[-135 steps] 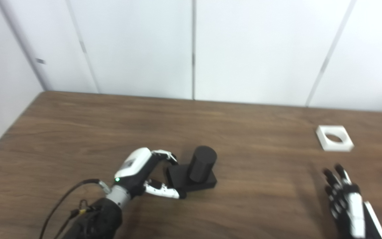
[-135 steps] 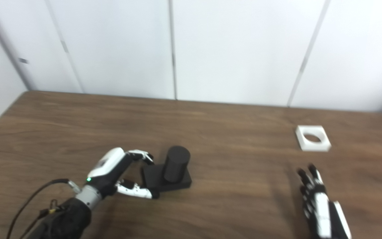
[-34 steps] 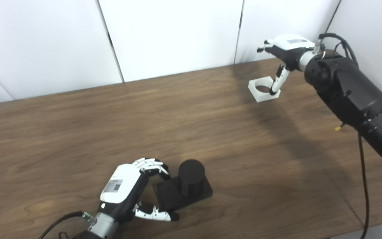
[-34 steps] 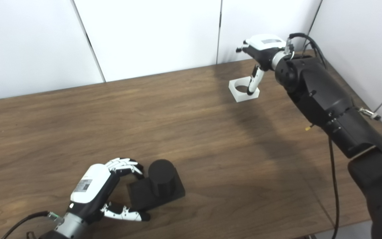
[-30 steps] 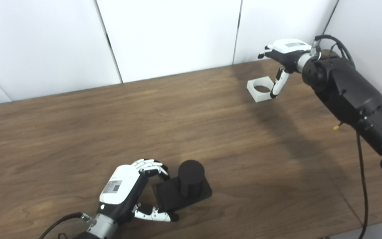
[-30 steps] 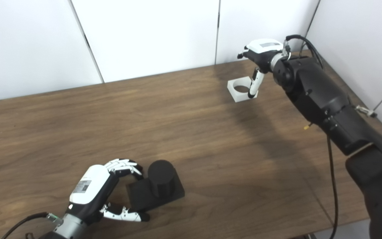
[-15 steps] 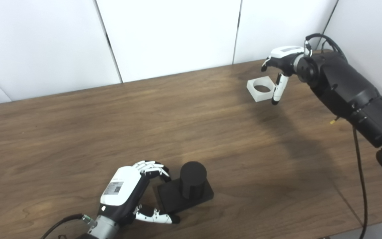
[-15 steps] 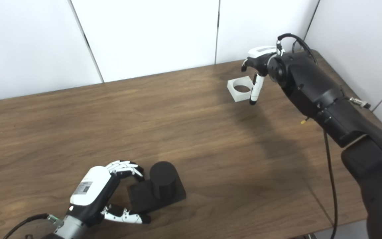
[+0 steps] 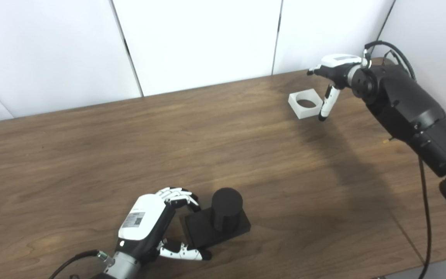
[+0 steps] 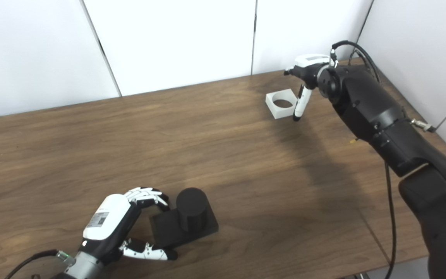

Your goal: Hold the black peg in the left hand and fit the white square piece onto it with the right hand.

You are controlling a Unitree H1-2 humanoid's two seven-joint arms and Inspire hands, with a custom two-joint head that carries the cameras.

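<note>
Right robot hand hovers spread over the white square piece, gripping nothing; a sloppy pinch could shove it off the bench. Left robot hand clamps the black peg's base.

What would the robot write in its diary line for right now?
left robot hand: gripping black peg base on table | right robot hand: open beside white square piece, not lifted | fit: not done

A dark brown wood-grain worktop filled most of the view, its right edge cut off near the lower corner. Behind it stood white wall panels, split by thin dark seams, meeting another white wall at right.
</note>
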